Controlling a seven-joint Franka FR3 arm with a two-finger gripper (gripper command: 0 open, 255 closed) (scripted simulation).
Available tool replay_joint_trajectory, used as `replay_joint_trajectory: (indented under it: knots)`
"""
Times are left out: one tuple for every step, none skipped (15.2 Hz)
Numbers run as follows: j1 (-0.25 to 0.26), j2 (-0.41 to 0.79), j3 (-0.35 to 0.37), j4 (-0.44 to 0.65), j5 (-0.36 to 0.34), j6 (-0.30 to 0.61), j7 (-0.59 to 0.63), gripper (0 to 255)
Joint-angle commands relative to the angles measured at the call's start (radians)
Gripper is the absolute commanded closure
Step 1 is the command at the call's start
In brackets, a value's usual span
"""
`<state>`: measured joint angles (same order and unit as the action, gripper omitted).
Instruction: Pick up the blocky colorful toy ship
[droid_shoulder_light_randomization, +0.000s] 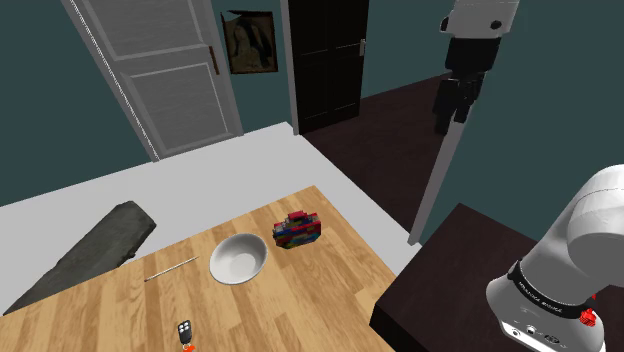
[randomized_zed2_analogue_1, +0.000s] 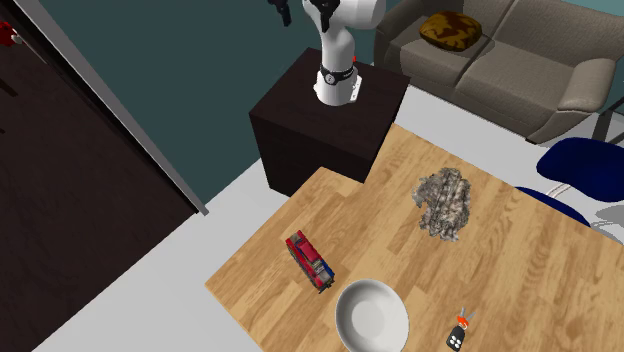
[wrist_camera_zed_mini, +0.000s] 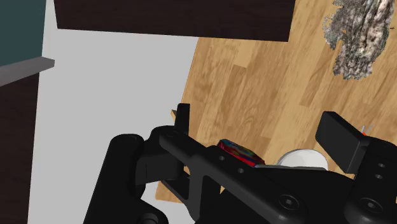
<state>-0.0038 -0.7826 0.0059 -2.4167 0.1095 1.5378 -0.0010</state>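
One gripper (wrist_camera_zed_mini: 259, 119): black, its two fingers standing wide apart with nothing between them; it hangs high above the table (wrist_camera_zed_mini: 254, 76), well apart from the ship.
Toy ship (droid_shoulder_light_randomization: 297, 230): a blocky red hull with blue and mixed-colour patches; it lies on the wooden table near the edge that faces the stand (randomized_zed2_analogue_1: 330, 125).
Bowl (droid_shoulder_light_randomization: 238, 258): white and empty, just beside the ship; whether the two touch cannot be told.
Other items: a grey crumpled cloth (randomized_zed2_analogue_1: 445, 205) and a small dark remote (randomized_zed2_analogue_1: 457, 335), both well apart from the ship.
Step in hand: judged to be the approach, with the grasp not yet begun.
Doing it well: centre the hand over mid-hull and turn the wrist so the fingers straddle the ship's narrow width. Descend vertically with the jaws wide, keeping the bowl-side finger clear of the rim. Close only once both pads flank the hull, then lift straight up.
Risk: a sideways nudge would likely slide the ship into the bowl or off the nearby edge.
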Motion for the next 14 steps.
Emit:
replay_joint_trajectory:
  knots:
    - [0.0,0.0,0.0,0.0,0.0,0.0,0.0,0]
    - [0.005,0.019,0.002,-0.017,-0.001,0.037,-0.012,0]
    - [0.009,0.039,0.004,-0.033,-0.003,0.075,-0.025,0]
    - [0.013,0.06,0.006,-0.047,-0.004,0.112,-0.037,0]
    - [0.018,0.084,0.008,-0.06,-0.005,0.15,-0.049,0]
    - [0.022,0.108,0.01,-0.071,-0.006,0.188,-0.061,0]
    - [0.027,0.135,0.012,-0.081,-0.007,0.226,-0.072,0]
    - [0.031,0.162,0.015,-0.09,-0.008,0.264,-0.084,0]
    - [0.035,0.191,0.017,-0.097,-0.009,0.302,-0.095,0]
    - [0.04,0.222,0.019,-0.102,-0.01,0.34,-0.106,0]
    - [0.044,0.253,0.022,-0.106,-0.011,0.377,-0.117,0]
    - [0.048,0.286,0.025,-0.109,-0.012,0.414,-0.127,0]
    - [0.052,0.32,0.027,-0.11,-0.013,0.451,-0.138,0]
    - [0.055,0.355,0.03,-0.109,-0.014,0.487,-0.148,0]
